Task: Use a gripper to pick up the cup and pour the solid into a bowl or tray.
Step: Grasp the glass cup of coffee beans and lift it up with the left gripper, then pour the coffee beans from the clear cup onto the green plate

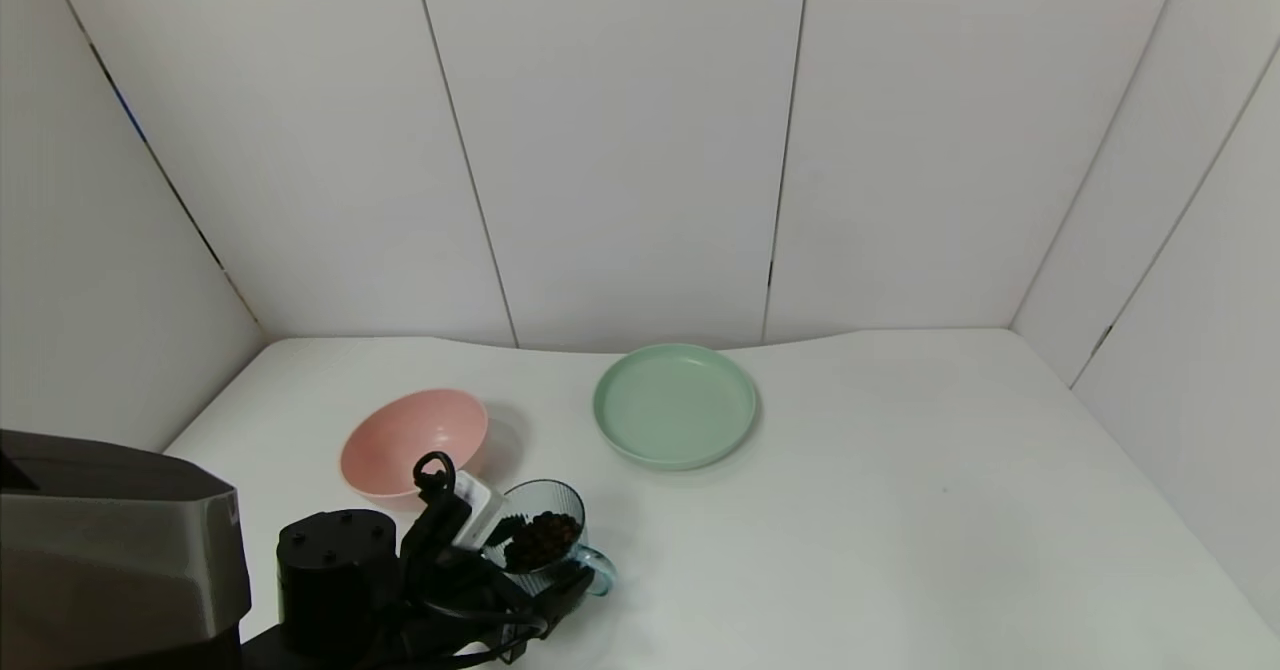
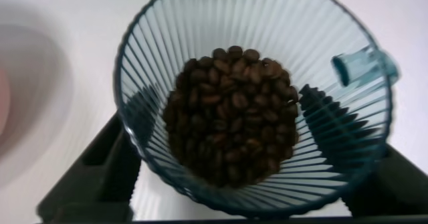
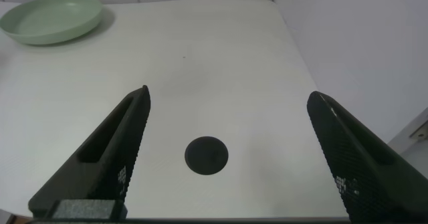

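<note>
The ribbed blue-grey cup (image 1: 548, 510) stands at the table's front left, its small blue handle (image 1: 600, 572) pointing to the right. It holds many dark brown beans (image 1: 540, 540). My left gripper (image 1: 530, 555) is closing around the cup, one finger on each side of it. In the left wrist view the cup (image 2: 267, 23) fills the picture, with the beans (image 2: 231, 117) heaped in its bottom and the fingers (image 2: 110, 164) dark behind the glass. The pale green plate (image 1: 675, 405) lies empty farther back, right of the cup. My right gripper (image 3: 229, 97) is open and empty over bare table.
A deeper pink bowl (image 1: 412, 440) sits just behind and left of the cup, close to the left arm. A black round mark (image 3: 206, 156) lies on the table under the right gripper. The green plate (image 3: 50, 20) shows far off in the right wrist view. White walls enclose the table.
</note>
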`<action>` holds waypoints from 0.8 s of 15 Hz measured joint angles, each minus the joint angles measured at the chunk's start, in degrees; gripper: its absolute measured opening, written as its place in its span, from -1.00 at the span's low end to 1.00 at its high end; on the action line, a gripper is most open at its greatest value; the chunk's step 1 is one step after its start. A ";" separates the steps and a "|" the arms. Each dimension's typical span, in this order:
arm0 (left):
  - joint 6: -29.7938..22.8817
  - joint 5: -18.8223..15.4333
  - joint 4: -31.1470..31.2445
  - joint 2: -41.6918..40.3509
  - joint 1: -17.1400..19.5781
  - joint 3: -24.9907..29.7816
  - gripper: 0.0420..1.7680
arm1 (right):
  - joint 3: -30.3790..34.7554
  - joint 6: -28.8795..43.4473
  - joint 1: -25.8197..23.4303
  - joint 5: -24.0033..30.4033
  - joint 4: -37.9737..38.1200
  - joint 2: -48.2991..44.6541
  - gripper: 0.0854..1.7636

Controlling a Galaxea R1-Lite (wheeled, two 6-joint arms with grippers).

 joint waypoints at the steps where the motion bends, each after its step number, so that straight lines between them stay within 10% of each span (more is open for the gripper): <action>1: 0.02 -0.06 0.05 -0.06 0.02 0.00 0.57 | 0.00 0.00 0.00 -0.02 0.00 0.00 0.94; 12: 0.02 0.00 -0.01 -0.95 0.20 -0.30 0.48 | 0.00 -0.02 0.00 0.00 0.00 0.00 0.94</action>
